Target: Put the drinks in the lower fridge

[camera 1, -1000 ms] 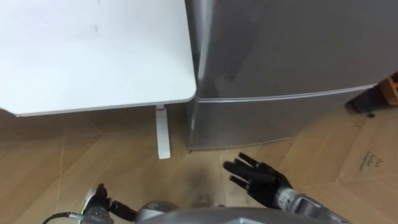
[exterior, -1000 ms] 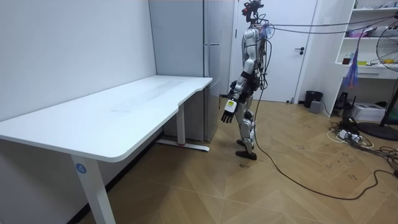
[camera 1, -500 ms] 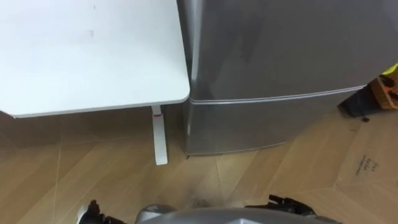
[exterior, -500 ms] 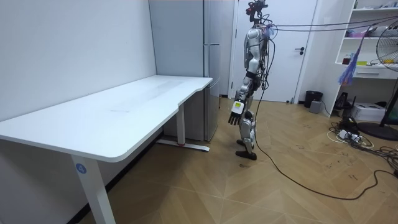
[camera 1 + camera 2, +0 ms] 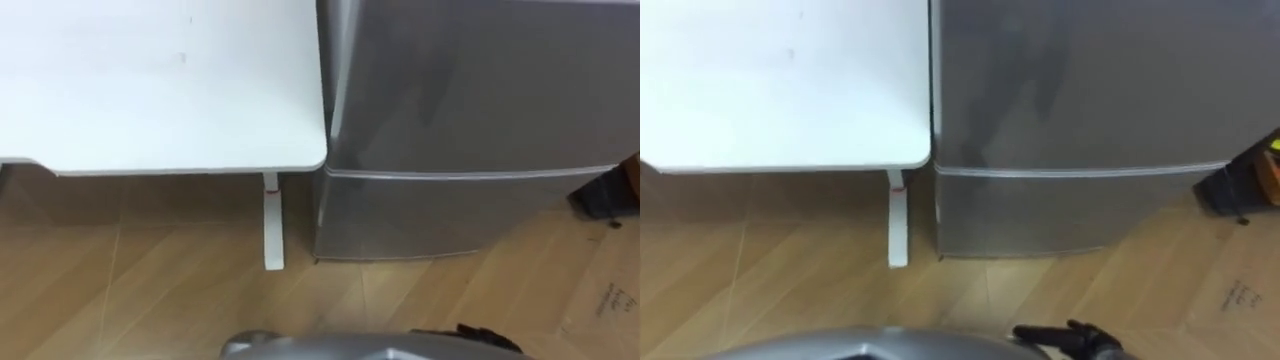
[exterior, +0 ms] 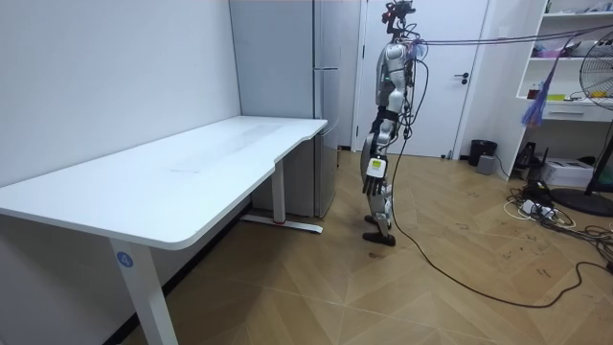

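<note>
Right hand (image 5: 1072, 340) sunk lower, fridge (image 5: 470, 120) shut

White desk (image 5: 150, 90) on white leg (image 5: 271, 225), wood floor (image 5: 120, 290); door (image 6: 445, 86) and fan (image 6: 596, 77) at the back.

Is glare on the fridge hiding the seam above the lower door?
Left eye view: a pale glare streak runs down the fridge near its left edge, yet the seam reads as a clean bright line. Right eye view: the same. Room view: even light, soft shadow under the table.
</note>
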### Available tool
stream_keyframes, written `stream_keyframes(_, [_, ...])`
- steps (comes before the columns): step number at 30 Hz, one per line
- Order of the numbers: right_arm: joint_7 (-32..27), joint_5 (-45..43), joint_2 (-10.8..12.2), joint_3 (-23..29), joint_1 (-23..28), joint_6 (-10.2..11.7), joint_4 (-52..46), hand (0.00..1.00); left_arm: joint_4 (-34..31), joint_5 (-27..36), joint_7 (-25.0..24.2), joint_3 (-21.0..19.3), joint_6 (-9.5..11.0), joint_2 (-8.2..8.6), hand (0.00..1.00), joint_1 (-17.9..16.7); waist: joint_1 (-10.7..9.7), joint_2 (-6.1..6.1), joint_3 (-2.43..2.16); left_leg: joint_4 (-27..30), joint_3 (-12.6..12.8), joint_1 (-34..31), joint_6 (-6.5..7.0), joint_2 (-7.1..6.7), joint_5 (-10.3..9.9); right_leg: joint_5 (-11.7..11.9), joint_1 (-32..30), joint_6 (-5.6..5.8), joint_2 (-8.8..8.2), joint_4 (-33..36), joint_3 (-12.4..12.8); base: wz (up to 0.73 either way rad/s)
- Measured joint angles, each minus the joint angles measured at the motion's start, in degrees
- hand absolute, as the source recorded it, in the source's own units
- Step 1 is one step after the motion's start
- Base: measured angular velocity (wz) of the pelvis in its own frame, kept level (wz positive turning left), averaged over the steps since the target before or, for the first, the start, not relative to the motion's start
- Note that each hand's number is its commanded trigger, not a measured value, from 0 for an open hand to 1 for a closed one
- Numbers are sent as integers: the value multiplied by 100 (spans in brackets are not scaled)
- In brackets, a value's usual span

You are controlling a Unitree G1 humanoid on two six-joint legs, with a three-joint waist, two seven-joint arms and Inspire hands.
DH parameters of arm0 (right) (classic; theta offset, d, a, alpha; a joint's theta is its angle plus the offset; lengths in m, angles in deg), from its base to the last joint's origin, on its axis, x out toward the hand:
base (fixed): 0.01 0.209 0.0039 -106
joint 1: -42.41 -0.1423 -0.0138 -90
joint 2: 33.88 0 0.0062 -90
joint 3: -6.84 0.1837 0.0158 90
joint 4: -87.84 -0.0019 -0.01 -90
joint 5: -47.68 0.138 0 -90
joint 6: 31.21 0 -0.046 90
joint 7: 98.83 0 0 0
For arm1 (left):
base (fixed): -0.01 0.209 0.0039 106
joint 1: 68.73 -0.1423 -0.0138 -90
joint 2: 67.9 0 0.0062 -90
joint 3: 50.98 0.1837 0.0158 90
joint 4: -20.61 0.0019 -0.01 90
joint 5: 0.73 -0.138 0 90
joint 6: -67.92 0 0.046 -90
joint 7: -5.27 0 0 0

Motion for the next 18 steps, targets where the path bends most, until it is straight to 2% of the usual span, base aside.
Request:
stream_keyframes(2, [-44,-8,1,146,15,1,2,0,-7,0,-1,-82,5,-3,0,37,-179,-22,6,19,-22,-2,20,-54,-2,-64,109,90,-36,-2,37,58])
stream_keyframes(4, [-58,-6,3,162,53,1,4,0,-30,0,-1,-81,12,-24,0,70,-269,-42,-3,36,-72,-12,51,-99,-4,-94,158,138,-66,-8,163,51])
stream_keyframes(8, [-48,-4,7,165,121,7,-25,0,-156,-26,0,-86,65,-73,0,93,-282,-100,-27,142,-339,-95,105,-172,-40,-96,194,145,-58,-11,440,36])
stream_keyframes(10, [-45,-9,12,190,149,13,-54,0,-156,-74,2,-90,123,-73,0,97,-324,-126,-31,208,-446,-140,126,-195,-53,-94,217,147,-58,-13,465,37])
stream_keyframes(12, [-48,-88,14,200,148,7,-67,0,-154,-131,1,-89,136,-71,0,74,-307,-143,-42,224,-494,-138,136,-204,-60,-92,240,147,-43,-17,611,25])
stream_keyframes(14, [-63,-198,57,206,147,22,-77,0,-151,-214,-7,-89,137,-75,0,53,-317,-196,-29,235,-562,-134,137,-216,-61,-90,290,146,-29,-44,781,26])
stream_keyframes(18, [-93,-202,91,206,148,22,-71,0,-84,-240,-86,-81,135,-68,0,49,-319,-222,-13,215,-567,-121,143,-242,-65,-77,414,163,-19,-225,925,19])
